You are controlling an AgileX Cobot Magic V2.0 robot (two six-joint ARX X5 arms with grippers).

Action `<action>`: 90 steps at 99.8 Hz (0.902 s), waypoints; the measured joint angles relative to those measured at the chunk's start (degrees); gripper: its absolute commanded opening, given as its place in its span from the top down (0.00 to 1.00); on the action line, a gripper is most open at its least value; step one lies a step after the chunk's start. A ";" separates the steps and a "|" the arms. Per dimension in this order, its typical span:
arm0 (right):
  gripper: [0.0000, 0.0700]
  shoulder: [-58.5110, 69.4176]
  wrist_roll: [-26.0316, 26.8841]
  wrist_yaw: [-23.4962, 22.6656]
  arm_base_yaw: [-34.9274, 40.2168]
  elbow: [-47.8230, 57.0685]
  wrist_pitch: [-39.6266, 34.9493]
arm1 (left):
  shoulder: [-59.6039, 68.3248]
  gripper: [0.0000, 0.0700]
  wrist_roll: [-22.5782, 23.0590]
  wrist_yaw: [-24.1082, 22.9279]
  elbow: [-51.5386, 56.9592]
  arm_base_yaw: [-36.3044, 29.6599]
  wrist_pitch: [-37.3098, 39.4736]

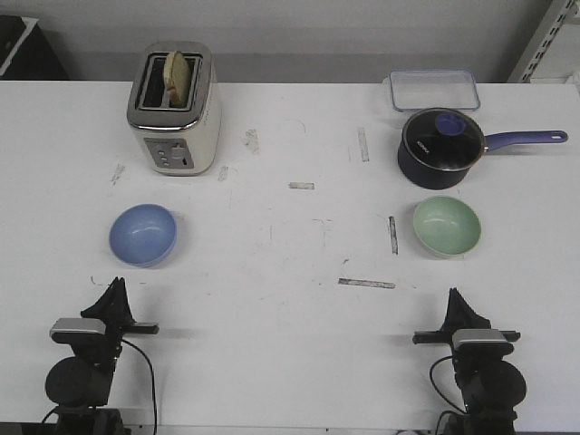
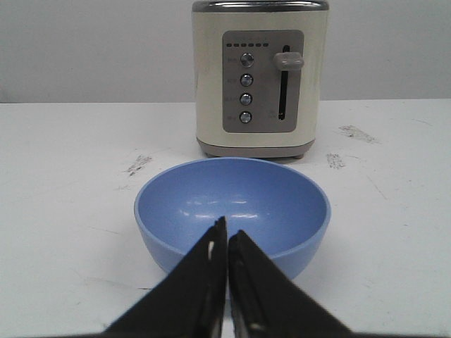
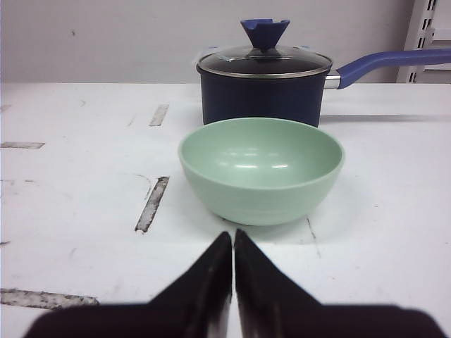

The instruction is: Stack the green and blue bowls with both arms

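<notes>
Two bowls are sitting upright, rims facing up, on the white scuffed table [image 1: 290, 272] you are working over, with a grey wall running behind it. You are seeing the blue bowl [image 1: 143, 235] on the left, in front of the toaster [image 1: 175, 109], and the green bowl [image 1: 447, 226] on the right, just before the saucepan [image 1: 440, 148]. Being round, neither is showing a long axis. You are viewing the left gripper [image 2: 227, 236] and right gripper [image 3: 233, 243] with fingers pressed together, holding nothing, short of their bowls.
</notes>
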 measured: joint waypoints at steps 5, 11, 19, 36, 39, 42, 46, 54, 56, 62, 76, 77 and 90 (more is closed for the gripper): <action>1.00 0.00 0.00 0.00 0.00 0.00 0.02 | 0.00 1.00 0.00 0.00 0.00 0.00 0.00; 1.00 0.00 0.00 0.00 0.00 0.00 0.02 | 0.00 1.00 0.00 0.00 0.00 0.00 0.00; 1.00 0.00 0.00 0.00 0.00 0.00 0.02 | 0.00 1.00 0.00 0.00 0.00 0.00 0.00; 1.00 0.00 0.00 0.00 0.00 0.00 0.00 | 0.00 1.00 0.00 0.00 0.00 0.00 0.00; 1.00 0.00 0.00 0.00 0.00 0.00 0.00 | 0.00 1.00 0.00 0.00 0.00 0.00 0.00; 1.00 0.00 0.00 0.02 0.00 0.00 0.02 | 0.00 1.00 0.00 0.00 0.00 0.00 0.00; 1.00 0.00 0.00 0.00 0.00 0.00 0.00 | 0.00 1.00 0.00 0.00 0.00 0.00 0.00; 1.00 0.00 0.00 0.00 0.00 0.00 0.00 | 0.00 1.00 0.00 0.00 0.00 0.00 0.00; 1.00 0.00 0.00 0.00 0.00 0.00 0.00 | 0.00 1.00 0.00 0.00 0.00 0.00 0.00; 1.00 0.00 0.00 0.00 0.00 0.00 0.00 | 0.00 1.00 0.00 0.00 0.00 0.00 0.00; 1.00 0.00 0.00 0.00 0.00 0.00 0.28 | 0.00 1.00 0.00 0.00 0.00 0.00 -0.09; 1.00 0.00 0.00 0.00 0.00 0.00 0.37 | 0.00 1.00 0.00 0.00 0.00 0.00 -0.11; 1.00 0.00 0.00 0.00 0.00 0.00 1.40 | 0.00 1.00 0.00 0.00 0.00 0.00 -0.24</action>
